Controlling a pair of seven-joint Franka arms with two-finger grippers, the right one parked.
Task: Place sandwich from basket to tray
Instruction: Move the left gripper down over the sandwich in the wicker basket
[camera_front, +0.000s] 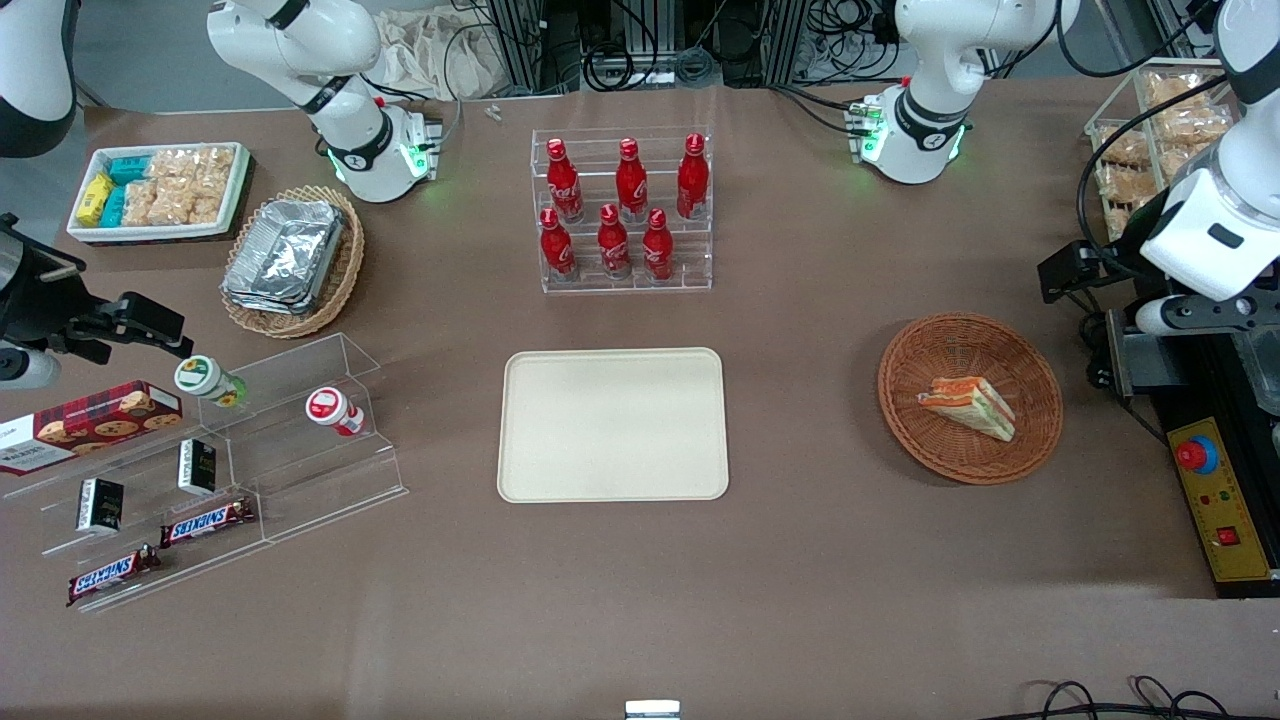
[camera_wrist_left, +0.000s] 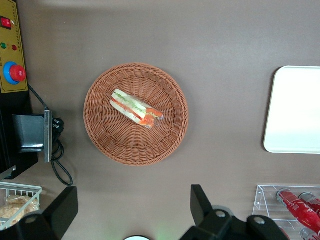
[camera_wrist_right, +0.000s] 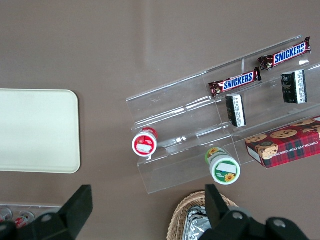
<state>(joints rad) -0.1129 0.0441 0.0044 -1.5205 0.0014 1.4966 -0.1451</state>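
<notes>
Tray (camera_wrist_right: 35, 130) beside clear stepped rack (camera_wrist_right: 200, 125) holding Snickers bars (camera_wrist_right: 235, 81), cookie box (camera_wrist_right: 285, 141).

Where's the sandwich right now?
The sandwich lies in the basket toward the working arm's end, beside the tray. The open gripper hovers above.

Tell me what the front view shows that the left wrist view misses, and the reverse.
Only the front view shows the foil containers in a tan wicker basket and the Snickers bars. Both views show the open left gripper, above the table beside the basket. Both show the triangular sandwich in the reddish-brown woven basket, and the empty cream rectangular tray.
</notes>
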